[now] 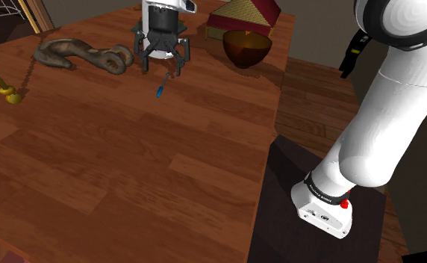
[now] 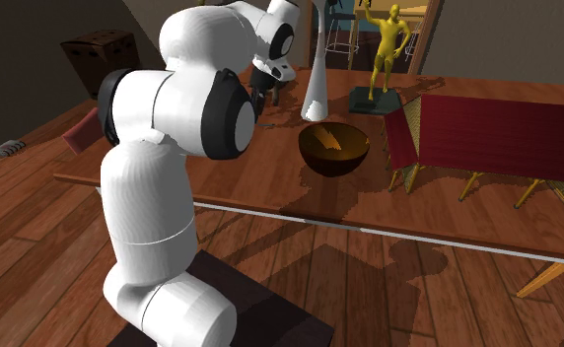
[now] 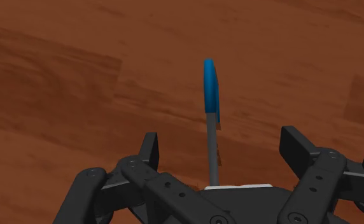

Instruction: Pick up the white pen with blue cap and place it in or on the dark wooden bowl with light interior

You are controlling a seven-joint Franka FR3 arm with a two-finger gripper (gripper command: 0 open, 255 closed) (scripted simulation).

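Observation:
My black gripper point(image 1: 163, 73) hangs over the far part of the wooden table point(image 1: 130, 164), open above the pen point(image 1: 160, 89). The pen lies flat on the tabletop below the fingers, thin grey-white shaft farther from the shoulder camera and blue cap nearer. Seen from the wrist, the shaft runs out from between the fingers of the gripper point(image 3: 216, 159) to the blue cap point(image 3: 210, 95). The dark bowl point(image 1: 245, 48) stands upright on the table toward the shoulder view's right of the gripper, apart from it. Its lighter brown interior point(image 2: 331, 140) has nothing in it.
A grey hook-shaped piece point(image 1: 81, 54) lies to the shoulder view's left of the gripper, a small yellow object point(image 1: 10, 95) further left. A red and yellow box point(image 1: 243, 15) stands behind the bowl. A golden figure point(image 2: 387, 44) and a white vase point(image 2: 318, 94) are nearby.

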